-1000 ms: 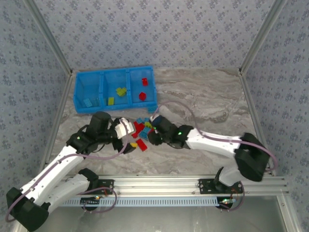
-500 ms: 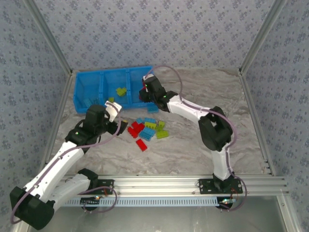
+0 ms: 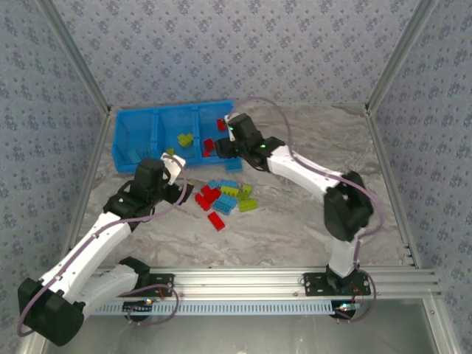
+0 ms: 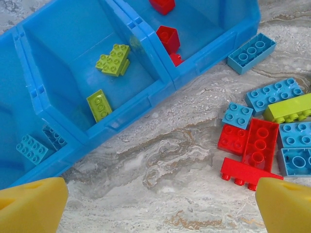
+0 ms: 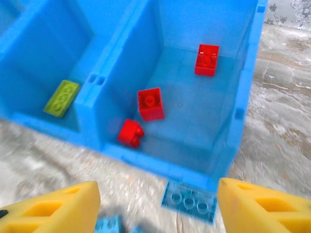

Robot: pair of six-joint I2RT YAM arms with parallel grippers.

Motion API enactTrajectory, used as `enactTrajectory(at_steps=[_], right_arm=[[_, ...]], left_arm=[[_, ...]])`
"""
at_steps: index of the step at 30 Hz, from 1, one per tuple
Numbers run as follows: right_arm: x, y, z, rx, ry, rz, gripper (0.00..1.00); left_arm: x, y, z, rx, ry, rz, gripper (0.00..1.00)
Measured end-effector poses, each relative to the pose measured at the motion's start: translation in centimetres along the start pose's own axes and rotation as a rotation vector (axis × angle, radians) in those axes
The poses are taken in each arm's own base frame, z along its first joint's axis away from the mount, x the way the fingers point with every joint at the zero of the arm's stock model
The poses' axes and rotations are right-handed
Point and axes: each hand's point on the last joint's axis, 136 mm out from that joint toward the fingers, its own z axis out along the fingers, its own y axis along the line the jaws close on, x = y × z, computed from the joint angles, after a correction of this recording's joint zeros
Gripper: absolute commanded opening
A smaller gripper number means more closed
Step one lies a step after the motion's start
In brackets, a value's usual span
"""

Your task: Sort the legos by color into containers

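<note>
Right fingers (image 5: 53, 208) stand spread and empty, apparently just above the tray (image 5: 160, 165); left fingers (image 4: 29, 206) gape wide, empty too.

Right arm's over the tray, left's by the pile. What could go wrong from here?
1. The light blue brick lies right beside the front wall of the tray; grasping it risks striking that wall.
2. In the pile, red bricks touch blue bricks, so a grasp could drag the wrong colour.
3. Right pincer and left pincer sit close; arms might clash.
</note>
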Motion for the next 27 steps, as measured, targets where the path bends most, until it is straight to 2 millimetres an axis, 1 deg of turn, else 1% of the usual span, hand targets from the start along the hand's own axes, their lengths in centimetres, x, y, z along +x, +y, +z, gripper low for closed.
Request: enactTrajectory(at_steps=[2,4,5,7,8,10,12,14,16,18,20,22,25,27], right_arm=[[0.3,0.1,-3.6,-0.039,-0.023,0.013,0.77],[1.1,0.1,-7.5,-0.085,-0.053,0.025,0.83],[1.6,0.0,-9.1,-0.101,-0.063,0.033,0.85],[3.1,-0.1,-12.4,-0.144,-0.080,0.054,0.94],[3.8,-0.2,-13.6,-0.165,-0.085,0.069,0.98],[5.7,-0.2,-15.8,-0.216,-0.087,0.102,1.00],[7.6,-0.2,-17.2,-0.260,-0.080,0.133,1.00],[9.7,-0.1,-18.0,-0.297,-0.056,0.163,1.00],[11.3,0.0,-18.4,-0.319,-0.028,0.188,1.00],[12.3,-0.1,-18.5,-0.322,-0.007,0.208,1.00],[13.0,-0.3,-18.3,-0.318,0.011,0.223,1.00],[13.1,-0.3,-18.3,-0.318,0.017,0.237,1.00],[13.1,-0.4,-18.2,-0.316,0.018,0.247,1.00],[13.1,-0.4,-18.2,-0.316,0.018,0.250,1.00]], left_arm=[[-0.1,0.1,-0.1,0.001,0.008,-0.041,0.99],[-0.6,0.2,-0.4,0.003,0.030,-0.145,0.99],[-1.1,0.2,-0.5,0.006,0.037,-0.212,0.99],[-2.1,0.0,-0.8,0.027,0.044,-0.383,0.98],[-2.3,-0.2,-0.8,0.041,0.049,-0.464,0.97],[-2.0,-1.3,-0.5,0.075,0.081,-0.659,0.90],[-0.9,-2.9,0.1,0.097,0.135,-0.805,0.88],[0.7,-4.8,0.9,0.104,0.209,-0.895,0.84],[2.9,-6.4,2.1,0.080,0.303,-0.966,0.75],[4.5,-7.4,3.3,0.045,0.379,-1.007,0.71],[5.7,-7.9,4.5,0.011,0.436,-1.035,0.70],[6.7,-8.5,5.8,-0.008,0.479,-1.054,0.68],[7.4,-9.2,7.3,-0.017,0.509,-1.072,0.63],[7.9,-9.5,8.0,-0.028,0.525,-1.075,0.62]])
